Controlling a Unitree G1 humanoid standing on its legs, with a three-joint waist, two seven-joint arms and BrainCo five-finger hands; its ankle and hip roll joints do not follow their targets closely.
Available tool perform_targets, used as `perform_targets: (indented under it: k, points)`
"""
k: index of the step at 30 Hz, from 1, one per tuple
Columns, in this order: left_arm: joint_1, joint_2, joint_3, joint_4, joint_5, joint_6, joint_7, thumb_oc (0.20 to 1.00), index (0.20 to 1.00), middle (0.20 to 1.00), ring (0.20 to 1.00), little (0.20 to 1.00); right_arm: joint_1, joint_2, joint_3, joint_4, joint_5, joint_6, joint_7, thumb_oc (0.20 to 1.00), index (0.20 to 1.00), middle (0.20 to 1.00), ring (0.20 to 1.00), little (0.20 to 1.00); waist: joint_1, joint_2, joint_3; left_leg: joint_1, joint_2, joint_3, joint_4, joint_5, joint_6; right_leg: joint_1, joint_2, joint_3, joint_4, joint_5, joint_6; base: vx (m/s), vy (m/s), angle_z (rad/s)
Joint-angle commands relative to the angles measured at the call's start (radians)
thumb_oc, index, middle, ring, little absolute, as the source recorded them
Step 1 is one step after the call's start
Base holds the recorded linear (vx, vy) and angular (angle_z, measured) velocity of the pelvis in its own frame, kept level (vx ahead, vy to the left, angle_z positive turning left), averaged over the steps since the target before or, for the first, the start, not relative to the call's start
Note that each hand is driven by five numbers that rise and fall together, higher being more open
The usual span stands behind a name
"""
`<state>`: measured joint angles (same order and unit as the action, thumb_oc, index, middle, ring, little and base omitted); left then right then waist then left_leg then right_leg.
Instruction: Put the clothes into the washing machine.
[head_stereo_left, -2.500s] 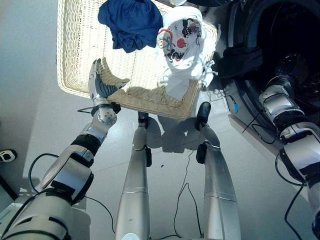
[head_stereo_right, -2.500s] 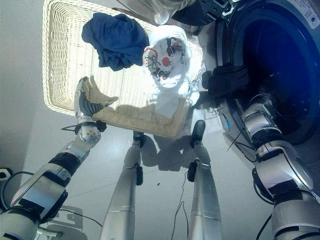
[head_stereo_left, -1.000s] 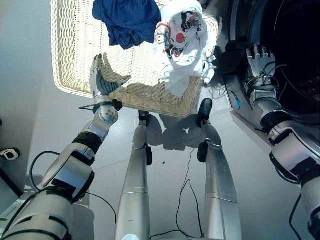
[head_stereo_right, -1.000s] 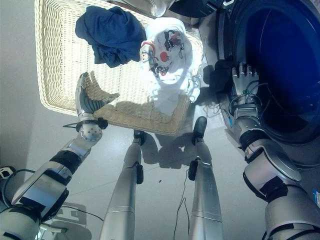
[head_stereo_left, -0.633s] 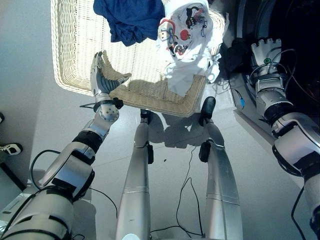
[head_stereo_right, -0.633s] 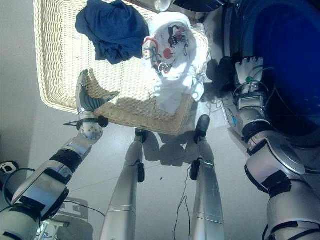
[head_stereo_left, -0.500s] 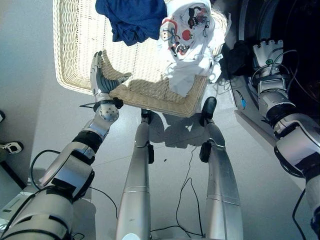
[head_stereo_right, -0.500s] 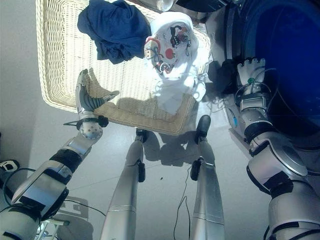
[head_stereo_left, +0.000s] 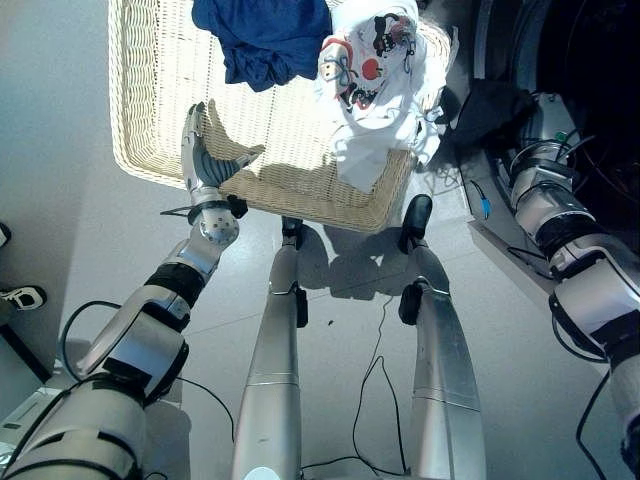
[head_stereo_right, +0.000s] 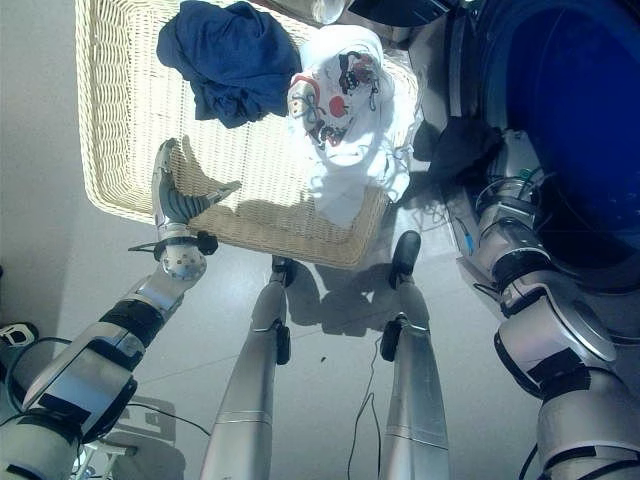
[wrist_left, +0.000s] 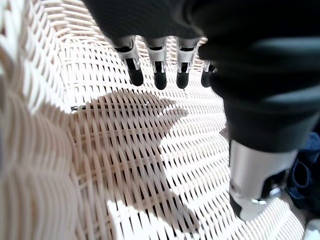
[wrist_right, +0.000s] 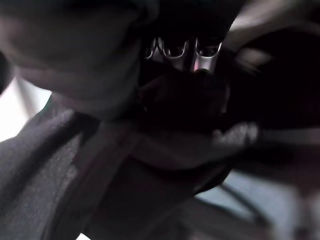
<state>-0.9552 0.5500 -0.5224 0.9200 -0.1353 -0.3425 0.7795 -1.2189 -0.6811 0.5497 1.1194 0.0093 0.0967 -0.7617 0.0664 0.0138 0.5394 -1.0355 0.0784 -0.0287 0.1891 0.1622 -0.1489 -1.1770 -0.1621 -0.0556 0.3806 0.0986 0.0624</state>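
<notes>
A cream wicker basket (head_stereo_left: 160, 100) lies on the floor with a dark blue garment (head_stereo_left: 265, 35) at its far side. A white printed garment (head_stereo_left: 375, 80) hangs over its right rim. My left hand (head_stereo_left: 205, 160) stands open inside the basket's near edge, its fingers (wrist_left: 157, 70) straight above the bare weave and holding nothing. A black garment (head_stereo_left: 490, 105) lies bunched at the rim of the washing machine's dark drum opening (head_stereo_right: 570, 120). My right hand (wrist_right: 185, 50) is at the drum side of that cloth, its fingers curled into the dark bunch (wrist_right: 180, 105).
The washing machine's round door rim (head_stereo_left: 480, 40) stands just right of the basket. Grey floor (head_stereo_left: 70, 230) surrounds the basket on the left and near sides. A white shoe (head_stereo_left: 18, 297) shows at the far left edge.
My right hand, earlier curled shut beside the black garment, has turned against its drum side and closed on the cloth, which has shifted towards the drum. The left hand has stayed put.
</notes>
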Motion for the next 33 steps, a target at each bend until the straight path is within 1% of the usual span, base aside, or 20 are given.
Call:
perform_targets:
  k: [1,3,4,6,8,9,11,12,13,14,15,16,19,22,23,24,29,30,32,33]
  points:
    - [0.035,-0.023,0.08,-0.026,0.0,-0.041,0.04,1.0,1.0,1.0,1.0,1.0,0.038,-0.039,-0.038,-0.036,0.259,-0.065,-0.054,0.2,0.2,0.2,0.2,0.2,-0.039,0.071,-0.019,-0.043,-0.121,0.023,0.039,-0.027,0.097,0.024,0.093,-0.09,-0.079,0.079,0.065,0.0,0.0,0.0]
    - [0.052,-0.023,0.092,-0.039,0.005,-0.041,0.046,1.0,1.0,1.0,1.0,1.0,0.076,-0.039,-0.117,-0.059,0.399,-0.106,-0.057,0.2,0.2,0.2,0.2,0.2,-0.042,0.069,-0.019,-0.041,-0.116,0.028,0.041,-0.033,0.093,0.024,0.09,-0.09,-0.075,0.075,0.066,0.0,0.016,0.0]
    - [0.054,-0.023,0.092,-0.04,0.005,-0.04,0.047,1.0,1.0,1.0,1.0,1.0,0.078,-0.04,-0.123,-0.061,0.412,-0.11,-0.057,0.2,0.2,0.2,0.2,0.2,-0.042,0.068,-0.019,-0.041,-0.115,0.029,0.041,-0.033,0.093,0.024,0.09,-0.09,-0.075,0.075,0.066,0.0,0.0,0.0]
    - [0.071,-0.012,0.098,-0.053,0.001,-0.043,0.052,1.0,1.0,1.0,1.0,1.0,0.109,-0.048,-0.189,-0.061,0.515,-0.148,-0.049,0.2,0.2,0.2,0.2,0.2,-0.046,0.065,-0.019,-0.037,-0.109,0.032,0.037,-0.036,0.089,0.026,0.091,-0.09,-0.076,0.072,0.066,0.0,0.0,0.0]
    - [0.075,0.0,0.099,-0.06,-0.007,-0.038,0.053,1.0,1.0,1.0,1.0,1.0,0.118,-0.066,-0.217,-0.046,0.56,-0.151,-0.068,0.2,0.2,0.2,0.2,0.2,-0.047,0.06,-0.019,-0.035,-0.106,0.03,0.038,-0.039,0.087,0.028,0.093,-0.09,-0.075,0.071,0.066,0.0,-0.011,-0.02]
    - [0.073,0.011,0.094,-0.064,-0.017,-0.03,0.049,1.0,1.0,1.0,1.0,1.0,0.113,-0.088,-0.228,-0.033,0.643,-0.158,-0.089,0.2,0.2,0.2,0.2,0.2,-0.047,0.056,-0.019,-0.032,-0.103,0.028,0.04,-0.041,0.085,0.032,0.094,-0.089,-0.074,0.071,0.066,0.0,0.0,0.0]
    - [0.075,0.019,0.092,-0.065,-0.022,-0.032,0.048,1.0,1.0,1.0,1.0,1.0,0.11,-0.104,-0.24,-0.024,0.671,-0.165,-0.095,0.2,0.2,0.2,0.2,0.2,-0.049,0.054,-0.019,-0.031,-0.102,0.027,0.042,-0.043,0.084,0.032,0.096,-0.087,-0.074,0.071,0.066,0.0,0.0,0.0]
    - [0.077,0.03,0.088,-0.066,-0.028,-0.033,0.045,1.0,1.0,1.0,1.0,1.0,0.101,-0.129,-0.252,-0.009,0.718,-0.187,-0.118,0.2,0.2,0.2,0.2,0.2,-0.049,0.05,-0.019,-0.031,-0.099,0.026,0.044,-0.047,0.083,0.033,0.096,-0.087,-0.076,0.072,0.067,-0.01,-0.089,-0.03]
    - [0.103,0.063,0.08,-0.071,-0.033,-0.05,0.045,1.0,1.0,1.0,1.0,1.0,0.085,-0.202,-0.297,0.022,0.867,-0.294,-0.183,0.2,0.2,0.2,0.2,0.2,-0.051,0.035,-0.019,-0.03,-0.092,0.018,0.049,-0.058,0.079,0.044,0.097,-0.089,-0.079,0.071,0.071,-0.01,-0.11,-0.05]
    - [0.117,0.071,0.08,-0.074,-0.03,-0.059,0.049,1.0,1.0,1.0,1.0,1.0,0.085,-0.223,-0.313,0.025,0.895,-0.328,-0.203,0.2,0.2,0.2,0.2,0.2,-0.051,0.03,-0.019,-0.029,-0.09,0.015,0.048,-0.061,0.079,0.048,0.098,-0.092,-0.081,0.07,0.072,-0.02,-0.131,-0.07]
    - [0.144,0.084,0.081,-0.086,-0.026,-0.072,0.059,1.0,1.0,1.0,1.0,1.0,0.085,-0.264,-0.335,0.019,0.946,-0.399,-0.251,0.2,0.2,0.2,0.2,0.2,-0.053,0.02,-0.019,-0.027,-0.09,0.01,0.041,-0.062,0.08,0.053,0.101,-0.095,-0.087,0.071,0.074,-0.01,-0.074,-0.06]
    - [0.173,0.091,0.086,-0.104,-0.021,-0.079,0.071,1.0,1.0,1.0,1.0,1.0,0.095,-0.292,-0.356,-0.006,0.966,-0.443,-0.278,0.2,0.2,0.2,0.2,0.2,-0.057,0.013,-0.019,-0.022,-0.087,0.009,0.036,-0.064,0.08,0.058,0.104,-0.096,-0.091,0.073,0.075,-0.01,-0.058,-0.06]
    - [0.222,0.116,0.099,-0.134,-0.01,-0.095,0.078,1.0,1.0,1.0,1.0,1.0,0.124,-0.356,-0.384,-0.121,0.948,-0.489,-0.366,0.2,0.2,0.2,0.2,0.2,-0.074,-0.007,-0.019,-0.005,-0.082,0.014,0.027,-0.067,0.081,0.075,0.113,-0.093,-0.103,0.075,0.077,-0.01,-0.007,-0.01]
    - [0.218,0.135,0.106,-0.134,0.008,-0.096,0.057,1.0,1.0,1.0,1.0,1.0,0.125,-0.389,-0.384,-0.175,0.918,-0.471,-0.382,0.373,0.373,0.373,0.373,0.373,-0.081,-0.019,-0.019,0.01,-0.081,0.018,0.025,-0.071,0.081,0.088,0.116,-0.091,-0.106,0.07,0.077,0.0,0.0,0.0]
    - [0.212,0.142,0.104,-0.131,0.024,-0.1,0.047,1.0,1.0,1.0,1.0,1.0,0.119,-0.404,-0.378,-0.18,0.903,-0.442,-0.357,0.805,0.805,0.805,0.805,0.805,-0.084,-0.024,-0.019,0.018,-0.078,0.019,0.023,-0.071,0.08,0.098,0.116,-0.092,-0.107,0.067,0.076,0.0,0.0,0.0]
    - [0.193,0.152,0.094,-0.127,0.035,-0.106,0.022,1.0,1.0,1.0,1.0,1.0,0.108,-0.422,-0.356,-0.165,0.901,-0.389,-0.27,1.0,1.0,1.0,1.0,1.0,-0.084,-0.029,-0.019,0.028,-0.08,0.017,0.022,-0.071,0.078,0.11,0.114,-0.093,-0.108,0.064,0.077,0.0,0.0,0.0]
    - [0.151,0.163,0.064,-0.121,0.109,-0.12,-0.004,1.0,1.0,1.0,1.0,1.0,0.063,-0.425,-0.29,-0.111,0.832,-0.281,-0.176,1.0,1.0,1.0,1.0,1.0,-0.076,-0.026,-0.019,0.032,-0.085,0.012,0.027,-0.071,0.079,0.117,0.107,-0.1,-0.107,0.061,0.075,0.0,0.0,0.0]
    - [0.128,0.165,0.027,-0.126,0.18,-0.118,0.006,1.0,1.0,1.0,1.0,1.0,0.04,-0.413,-0.241,-0.098,0.752,-0.205,-0.133,1.0,1.0,1.0,1.0,1.0,-0.07,-0.022,-0.019,0.032,-0.092,0.007,0.031,-0.071,0.081,0.117,0.105,-0.102,-0.107,0.062,0.073,0.0,0.0,0.0]
    - [0.098,0.165,-0.008,-0.136,0.231,-0.097,0.016,1.0,1.0,1.0,1.0,1.0,0.006,-0.395,-0.194,-0.077,0.716,-0.157,-0.113,1.0,1.0,1.0,1.0,1.0,-0.062,-0.015,-0.019,0.031,-0.096,0.005,0.035,-0.072,0.082,0.115,0.101,-0.104,-0.104,0.059,0.071,0.0,0.0,0.0]
    - [0.049,0.177,-0.056,-0.134,0.287,-0.07,0.049,1.0,1.0,1.0,1.0,1.0,-0.032,-0.372,-0.137,-0.057,0.619,-0.052,-0.066,1.0,1.0,1.0,1.0,1.0,-0.058,-0.007,-0.019,0.03,-0.099,0.007,0.037,-0.072,0.083,0.113,0.098,-0.107,-0.101,0.059,0.071,0.0,0.0,0.0]
